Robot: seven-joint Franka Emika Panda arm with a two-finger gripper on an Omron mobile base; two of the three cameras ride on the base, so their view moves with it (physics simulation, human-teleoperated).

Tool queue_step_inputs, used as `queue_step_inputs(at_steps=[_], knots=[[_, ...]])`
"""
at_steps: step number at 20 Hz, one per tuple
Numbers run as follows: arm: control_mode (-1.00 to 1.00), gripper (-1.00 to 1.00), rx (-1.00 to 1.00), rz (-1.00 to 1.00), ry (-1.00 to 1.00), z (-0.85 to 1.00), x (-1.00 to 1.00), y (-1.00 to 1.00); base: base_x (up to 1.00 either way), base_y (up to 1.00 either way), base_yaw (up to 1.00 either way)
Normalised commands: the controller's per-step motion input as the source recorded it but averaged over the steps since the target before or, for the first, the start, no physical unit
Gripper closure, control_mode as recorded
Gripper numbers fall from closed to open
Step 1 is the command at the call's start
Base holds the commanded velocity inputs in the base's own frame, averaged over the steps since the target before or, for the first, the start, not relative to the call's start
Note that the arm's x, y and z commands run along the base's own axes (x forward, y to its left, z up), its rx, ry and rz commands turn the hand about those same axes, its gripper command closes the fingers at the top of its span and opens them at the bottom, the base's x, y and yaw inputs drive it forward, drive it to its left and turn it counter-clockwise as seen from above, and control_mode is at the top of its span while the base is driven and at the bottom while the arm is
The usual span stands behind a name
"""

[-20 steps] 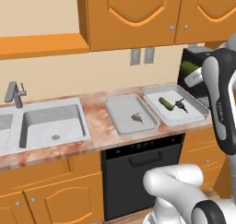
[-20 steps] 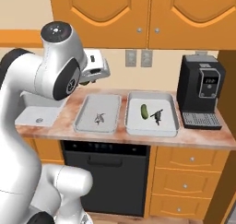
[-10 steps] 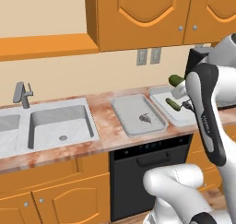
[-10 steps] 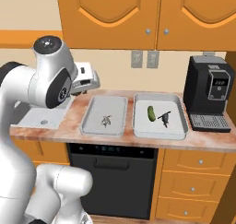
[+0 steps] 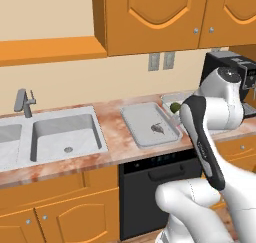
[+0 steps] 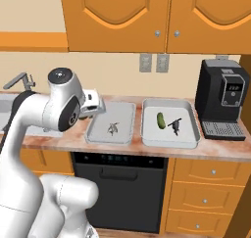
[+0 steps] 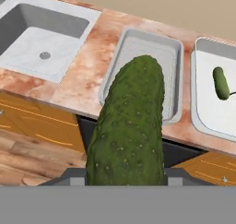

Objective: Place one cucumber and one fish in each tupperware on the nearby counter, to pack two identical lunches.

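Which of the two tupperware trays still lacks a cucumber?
The left tupperware, nearer the sink: it holds only a fish. The right tupperware already has a cucumber beside its fish.

No readable txt, labels, brands or nos. anywhere. Coffee machine [image 6: 223,105] at 3 o'clock on the table [image 6: 215,152] has a small lit display, but it's too small to read.
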Motion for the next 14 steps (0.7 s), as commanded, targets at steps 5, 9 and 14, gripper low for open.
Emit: queue_step_inputs(at_steps=[5,9,14], knots=[[-1.00,1.00,0.00,0.00,0.11,-0.67,0.51,0.17,0.00,0.00,0.00],[-1.00,1.00,0.01,0.00,0.00,-0.67,0.69,0.27,0.00,0.00,0.00],[-1.00,1.00,0.01,0.00,0.00,-0.51,0.84,0.15,0.00,0.00,0.00]])
